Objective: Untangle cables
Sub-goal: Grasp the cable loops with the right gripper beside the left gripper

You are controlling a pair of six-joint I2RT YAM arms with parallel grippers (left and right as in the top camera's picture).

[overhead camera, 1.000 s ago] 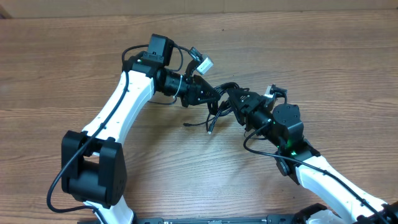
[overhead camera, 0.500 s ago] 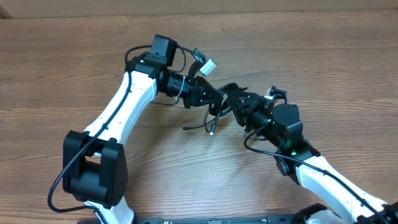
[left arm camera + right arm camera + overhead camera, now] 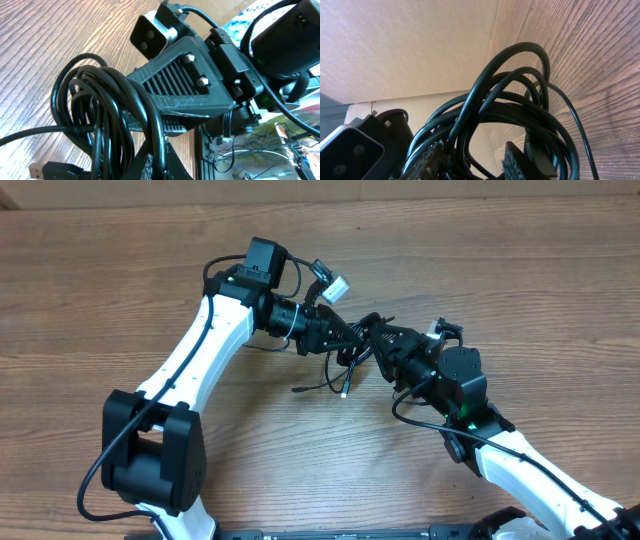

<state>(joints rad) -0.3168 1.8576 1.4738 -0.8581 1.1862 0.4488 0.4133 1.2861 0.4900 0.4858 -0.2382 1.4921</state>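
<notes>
The cables (image 3: 352, 352) are a knot of thin black cords hanging between the two grippers at the table's middle. Two loose ends (image 3: 343, 387) dangle down to the wood. My left gripper (image 3: 343, 333) comes in from the left and is shut on one strand (image 3: 159, 135) of the looped bundle (image 3: 95, 110); its tips (image 3: 156, 164) sit at the bottom edge of the left wrist view. My right gripper (image 3: 380, 342) faces it from the right. Its jaws (image 3: 470, 161) stand apart, cable loops (image 3: 512, 95) run through the gap, and some strands lie against the left pad (image 3: 431, 157).
The wooden table (image 3: 120, 280) spreads on all sides. A white and silver camera on the left gripper sticks up behind the grippers. A cardboard wall (image 3: 400, 188) closes the far edge. Loose clutter and wires (image 3: 280, 135) lie past the table's edge.
The left arm has crept a little to the right and toward the front with its strand, and the dangling ends have swung slightly. The right gripper has hardly moved.
</notes>
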